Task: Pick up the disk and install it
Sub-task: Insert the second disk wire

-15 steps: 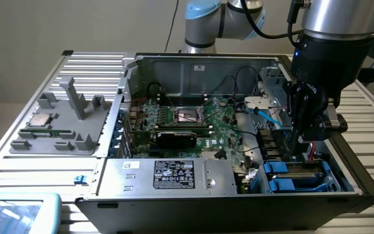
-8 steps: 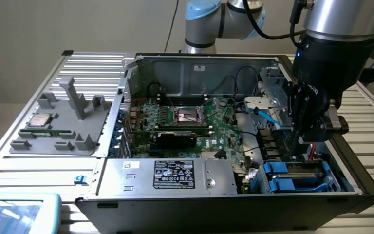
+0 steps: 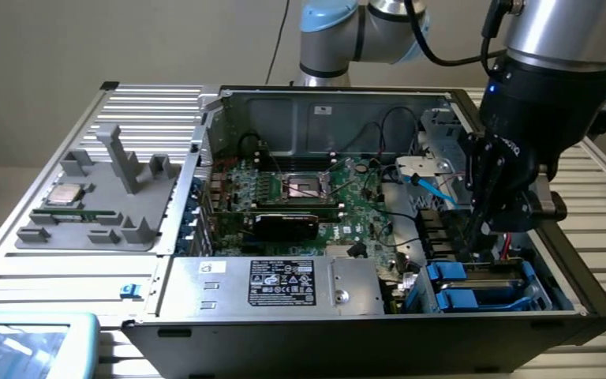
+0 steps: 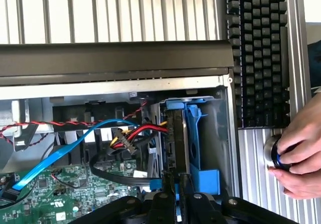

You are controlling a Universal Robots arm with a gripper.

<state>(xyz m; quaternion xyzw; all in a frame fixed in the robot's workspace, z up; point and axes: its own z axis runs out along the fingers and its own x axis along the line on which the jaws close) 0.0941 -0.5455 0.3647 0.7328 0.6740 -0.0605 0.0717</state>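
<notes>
- Exterior view: gripper (image 3: 479,237) down inside the open computer case (image 3: 282,106), right of centre of frame, over the drive bay.
- Fingers nearly closed, holding nothing.
- Wrist view: disk standing on edge in the blue carrier (image 4: 203,176), centre-right of frame, beside the SATA cables (image 4: 75,143).
- Person's hand (image 4: 301,161) on a round knob at right edge, below the keyboard (image 4: 258,53).

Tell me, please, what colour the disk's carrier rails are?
Blue; the disk with its rails shows best in the wrist view.
</notes>
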